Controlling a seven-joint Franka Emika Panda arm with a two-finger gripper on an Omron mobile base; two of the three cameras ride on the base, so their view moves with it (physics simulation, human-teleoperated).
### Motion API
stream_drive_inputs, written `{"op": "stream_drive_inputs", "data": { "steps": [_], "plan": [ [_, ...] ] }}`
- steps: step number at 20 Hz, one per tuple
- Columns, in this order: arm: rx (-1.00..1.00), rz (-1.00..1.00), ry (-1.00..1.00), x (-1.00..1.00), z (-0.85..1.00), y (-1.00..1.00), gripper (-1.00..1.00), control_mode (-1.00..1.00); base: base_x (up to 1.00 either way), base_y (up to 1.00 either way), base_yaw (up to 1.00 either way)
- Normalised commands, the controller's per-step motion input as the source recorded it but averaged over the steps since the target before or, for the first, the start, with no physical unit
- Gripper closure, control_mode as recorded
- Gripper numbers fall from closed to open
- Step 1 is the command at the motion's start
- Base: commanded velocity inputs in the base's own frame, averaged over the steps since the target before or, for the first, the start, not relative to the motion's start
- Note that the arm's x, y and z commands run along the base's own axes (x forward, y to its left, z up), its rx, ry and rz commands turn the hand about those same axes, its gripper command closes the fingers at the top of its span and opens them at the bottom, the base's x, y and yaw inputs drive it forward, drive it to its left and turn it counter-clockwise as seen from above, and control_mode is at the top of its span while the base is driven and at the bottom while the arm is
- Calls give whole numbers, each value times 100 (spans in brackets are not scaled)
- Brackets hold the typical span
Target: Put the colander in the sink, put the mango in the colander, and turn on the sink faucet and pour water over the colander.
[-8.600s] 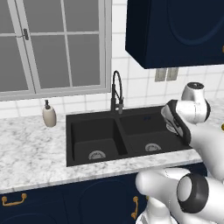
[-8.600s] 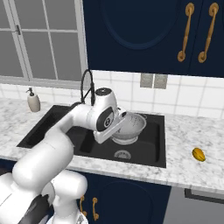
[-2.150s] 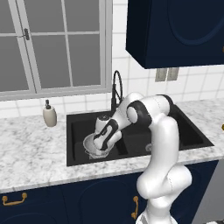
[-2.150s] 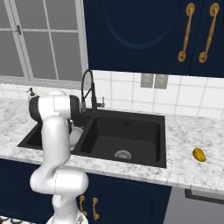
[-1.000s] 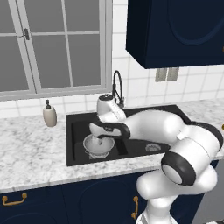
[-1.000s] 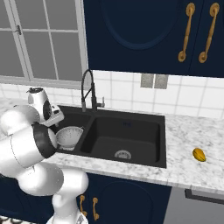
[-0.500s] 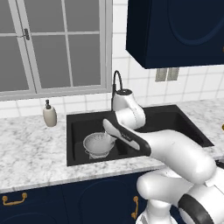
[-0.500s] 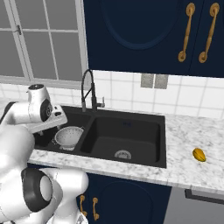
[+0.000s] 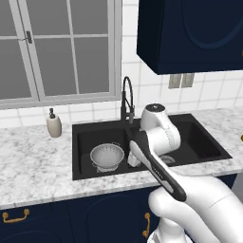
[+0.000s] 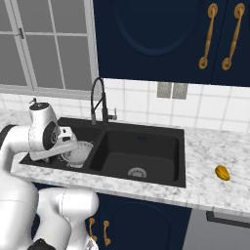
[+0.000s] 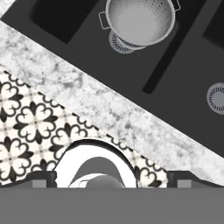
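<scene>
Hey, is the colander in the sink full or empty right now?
Empty. The colander sits upright in the sink's left basin with a bare perforated bowl; the mango lies on the counter right of the sink.

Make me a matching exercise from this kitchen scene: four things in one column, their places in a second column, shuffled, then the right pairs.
Things:
1. colander
2. mango
3. sink faucet
4. soap dispenser

Places:
A. on the marble counter to the right of the sink
B. inside the left basin, over its drain
C. on the counter left of the sink, below the window
D. rising behind the sink, near the divider between the two basins

Pairs: 1-B, 2-A, 3-D, 4-C
</scene>
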Motion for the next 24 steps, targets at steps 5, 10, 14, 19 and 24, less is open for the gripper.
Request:
{"op": "stream_drive_inputs", "data": {
  "steps": [5, 10, 14, 19, 24],
  "plan": [
    [2, -5, 2, -2, 25, -76, -100, -100, 0, 0, 0],
    [5, -9, 3, 2, 18, -92, -100, -100, 0, 0, 0],
    [6, -11, 5, 15, 14, -91, -100, -100, 0, 0, 0],
    [7, -14, 7, 25, 4, -97, -100, -100, 0, 0, 0],
    [2, -19, 8, 32, 0, -80, -100, -100, 0, 0, 0]
  ]
}}
